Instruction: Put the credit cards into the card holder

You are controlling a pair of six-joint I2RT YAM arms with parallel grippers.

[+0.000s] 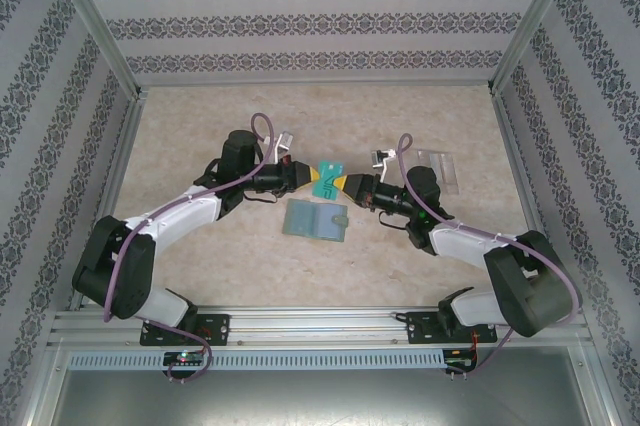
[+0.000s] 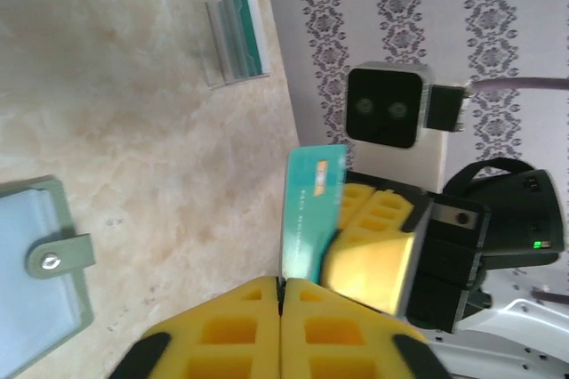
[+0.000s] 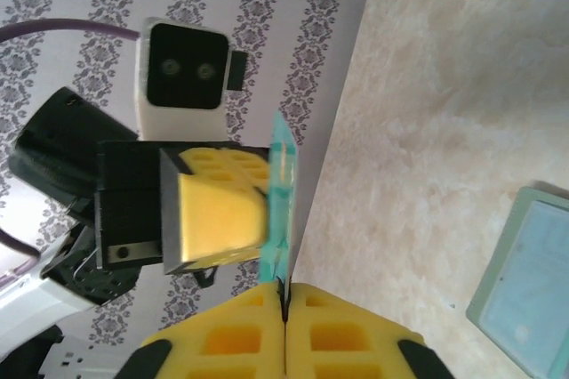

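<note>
Left gripper and right gripper meet tip to tip over mid-table; both pinched narrow on one teal credit card, held on edge; card holder lies open and flat on the near side of them, long axis left-right, likely nearer the left gripper; more cards in clear stand, far right.

surface: beige marbled table | on it: open card holder, centre | clear stand, right
</note>
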